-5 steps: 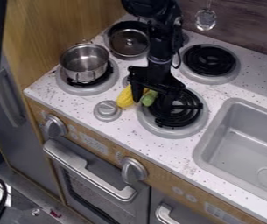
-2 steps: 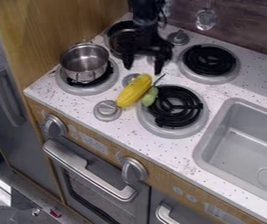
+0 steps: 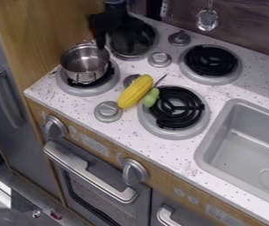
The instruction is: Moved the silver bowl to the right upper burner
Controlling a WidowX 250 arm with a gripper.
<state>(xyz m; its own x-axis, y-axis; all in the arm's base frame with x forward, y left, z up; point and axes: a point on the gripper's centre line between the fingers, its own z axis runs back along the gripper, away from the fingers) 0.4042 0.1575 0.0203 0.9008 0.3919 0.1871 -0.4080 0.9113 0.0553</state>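
High on the left, the black gripper [image 3: 118, 40] hangs over the back-left burner, open and blurred. Its left finger comes down close to the back rim of the silver bowl [image 3: 84, 63], a metal pot with small handles. The bowl sits upright on the front-left burner [image 3: 89, 91]; whether finger and rim touch, I cannot tell. The gripper's right side blends into the dark pan [image 3: 137, 39] beneath it. The right upper burner [image 3: 212, 61] has a black coil and nothing on it.
A yellow corn [image 3: 135, 91] lies between the front burners, beside a green vegetable [image 3: 151, 97] at the left edge of the front-right burner [image 3: 177, 108]. Knobs [image 3: 160, 59] stand between the burners. The sink [image 3: 251, 145] is at the right.
From over the front-right burner, my gripper has moved back and left to near the bowl, uncovering the corn and green vegetable. The bowl has not moved.
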